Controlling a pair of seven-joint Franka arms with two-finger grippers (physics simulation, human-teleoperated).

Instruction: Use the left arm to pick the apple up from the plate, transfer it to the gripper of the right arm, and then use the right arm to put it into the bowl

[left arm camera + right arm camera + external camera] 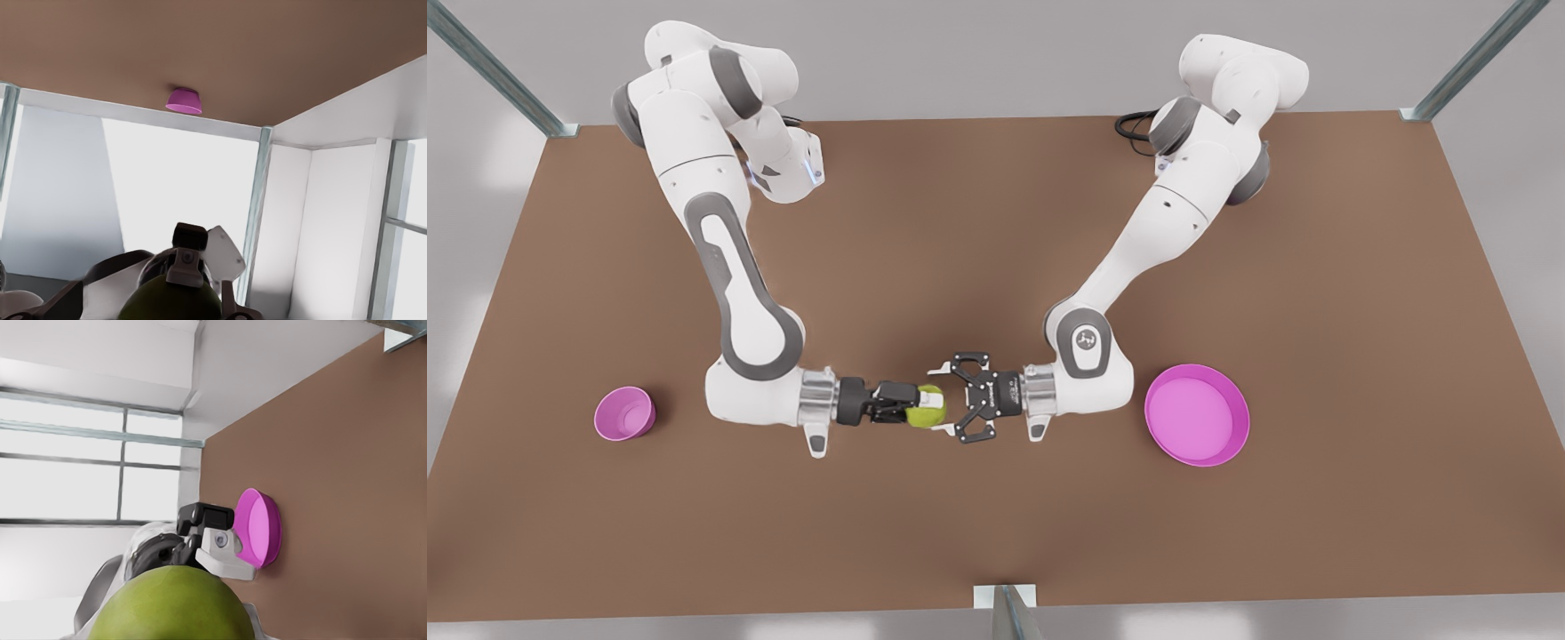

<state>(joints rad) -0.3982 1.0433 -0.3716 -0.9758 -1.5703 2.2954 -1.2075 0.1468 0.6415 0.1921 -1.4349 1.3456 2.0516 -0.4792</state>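
The yellow-green apple (927, 407) hangs above the table's middle, also seen close up in the left wrist view (170, 303) and the right wrist view (173, 607). My right gripper (918, 404), on the arm at the front view's left, is shut on it. My left gripper (940, 399), on the arm at the front view's right, faces it with its fingers spread open on either side of the apple. The pink plate (1197, 427) (261, 527) lies empty at the front view's right. The small pink bowl (624, 413) (184, 101) stands at the front view's left.
The brown table (996, 222) spans the scene. Metal frame posts stand at its far corners (560, 129) (1414, 114) and at the middle of its near edge (1005, 604). Both arms stretch low over the table from the far side.
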